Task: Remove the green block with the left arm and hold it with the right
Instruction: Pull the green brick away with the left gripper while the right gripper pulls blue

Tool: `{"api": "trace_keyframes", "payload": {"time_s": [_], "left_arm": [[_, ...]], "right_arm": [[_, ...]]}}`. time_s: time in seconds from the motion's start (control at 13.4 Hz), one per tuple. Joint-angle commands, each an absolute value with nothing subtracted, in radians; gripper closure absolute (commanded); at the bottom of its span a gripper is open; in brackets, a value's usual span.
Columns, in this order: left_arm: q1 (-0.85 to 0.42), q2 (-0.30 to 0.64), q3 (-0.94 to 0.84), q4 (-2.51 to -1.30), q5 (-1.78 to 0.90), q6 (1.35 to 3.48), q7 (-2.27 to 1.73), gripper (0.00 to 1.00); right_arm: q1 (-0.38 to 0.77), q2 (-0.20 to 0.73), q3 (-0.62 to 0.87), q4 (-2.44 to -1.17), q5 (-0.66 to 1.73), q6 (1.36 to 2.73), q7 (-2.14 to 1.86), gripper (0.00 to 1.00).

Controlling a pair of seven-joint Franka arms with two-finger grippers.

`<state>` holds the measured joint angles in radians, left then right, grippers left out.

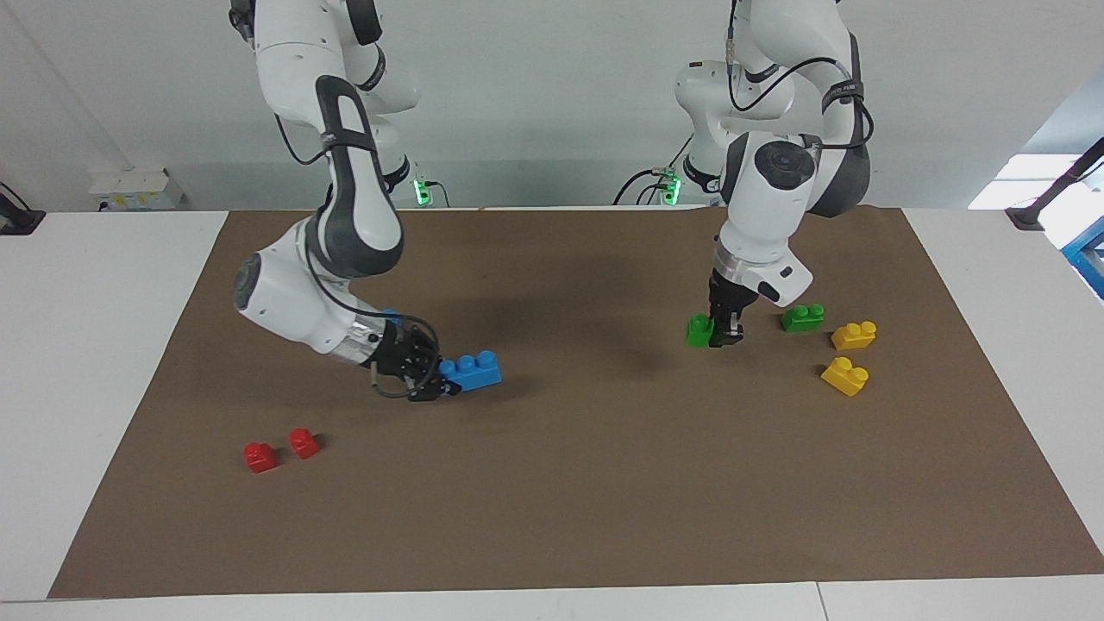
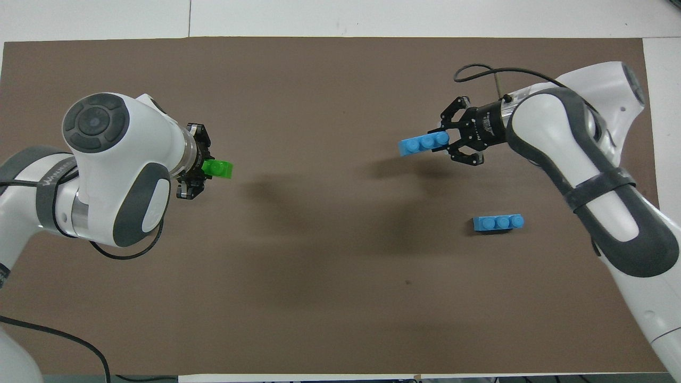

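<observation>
Over the brown mat [image 1: 552,517], the left gripper [image 1: 723,332] clamps a green block [image 1: 699,330] beside a second green block [image 1: 802,317], while the right gripper [image 1: 431,379] grips a blue brick [image 1: 470,371]; both held blocks are already lifted and being carried through the air.

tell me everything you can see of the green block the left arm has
The green block is a small bright green brick of glossy plastic with round studs on top. It sits upright and level between the jaws of the left gripper, which grips one end and leaves the other sticking out. It is well above the brown mat, beside a second green block.
</observation>
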<state>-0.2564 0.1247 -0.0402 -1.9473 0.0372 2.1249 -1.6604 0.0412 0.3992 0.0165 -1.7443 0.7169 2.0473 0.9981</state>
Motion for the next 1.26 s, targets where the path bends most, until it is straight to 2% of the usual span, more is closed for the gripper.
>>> {"api": "trace_keyframes", "payload": {"time_s": [0.0,0.52,0.89,1.19], "left_arm": [[-0.18,0.094,-0.051,-2.045,0.018,2.209,-1.512,1.0],[-0.057,0.15,-0.049,-2.091,0.017,2.307,-1.243,1.0],[-0.035,0.235,-0.049,-2.094,0.017,2.393,-1.141,1.0],[-0.018,0.247,-0.049,-2.091,0.017,2.405,-1.117,1.0]], "right_arm": [[-0.03,0.405,0.034,-1.773,0.683,2.014,0.968,1.0],[-0.176,0.434,0.032,-1.85,0.644,2.029,0.836,1.0],[-0.192,0.423,0.034,-1.911,0.647,2.092,0.833,1.0],[-0.178,0.423,0.035,-1.917,0.66,2.115,0.862,1.0]]}}
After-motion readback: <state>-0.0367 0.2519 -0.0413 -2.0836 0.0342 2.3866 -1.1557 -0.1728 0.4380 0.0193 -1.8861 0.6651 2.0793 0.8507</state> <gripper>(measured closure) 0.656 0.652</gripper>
